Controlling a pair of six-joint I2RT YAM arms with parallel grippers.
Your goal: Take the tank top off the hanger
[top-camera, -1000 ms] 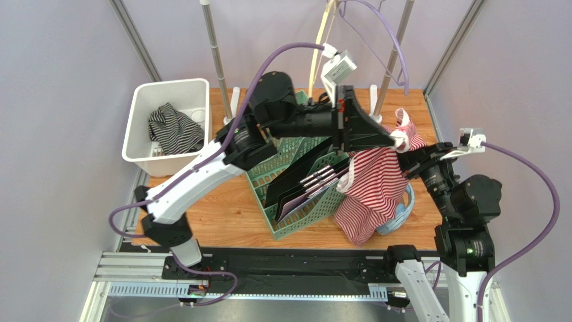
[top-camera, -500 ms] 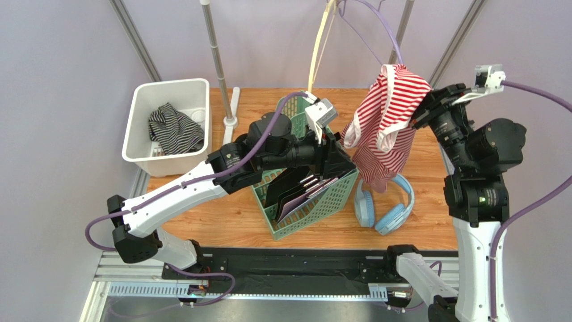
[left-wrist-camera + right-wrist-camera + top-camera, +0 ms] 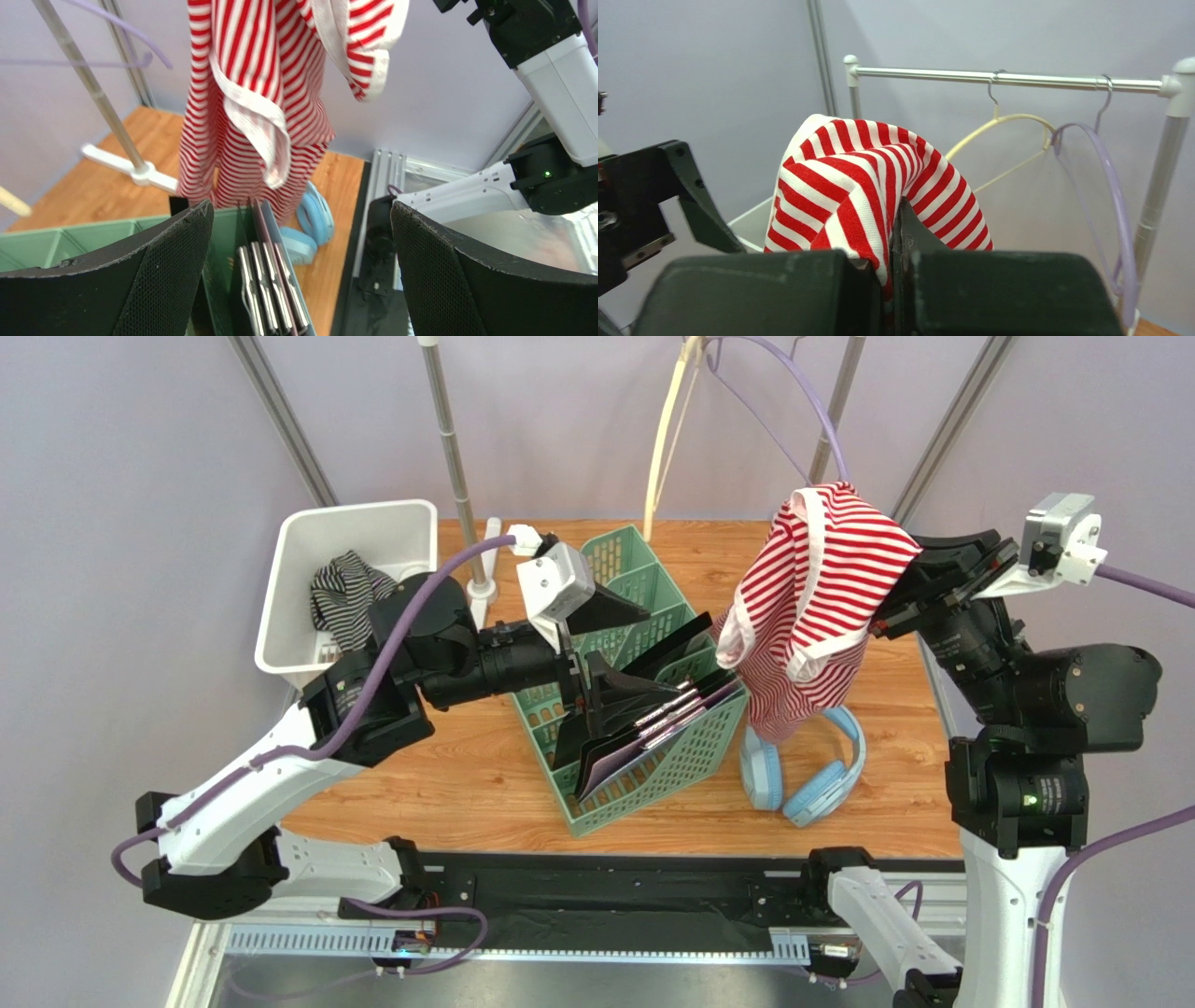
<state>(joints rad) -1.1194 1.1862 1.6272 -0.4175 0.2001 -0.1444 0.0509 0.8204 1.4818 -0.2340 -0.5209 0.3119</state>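
Walls: plain pale lilac-grey panels (image 3: 126, 546), matt, enclosing the left, rear and right sides.
Frame: slanted grey metal struts (image 3: 285, 420) rising against the panels in the rear corners.
Worktop: rectangular orange-brown wood-grain board (image 3: 477, 784), set level between the side walls.
Furniture: chrome garment rail (image 3: 1018, 78), one horizontal bar carried on two round uprights, standing at the rear of the worktop on white feet (image 3: 130, 168).
Near edge: flat black mounting plate (image 3: 631, 889) beside a slotted aluminium rail (image 3: 267, 903).
Light: even and diffuse; shadows on the wood are soft.
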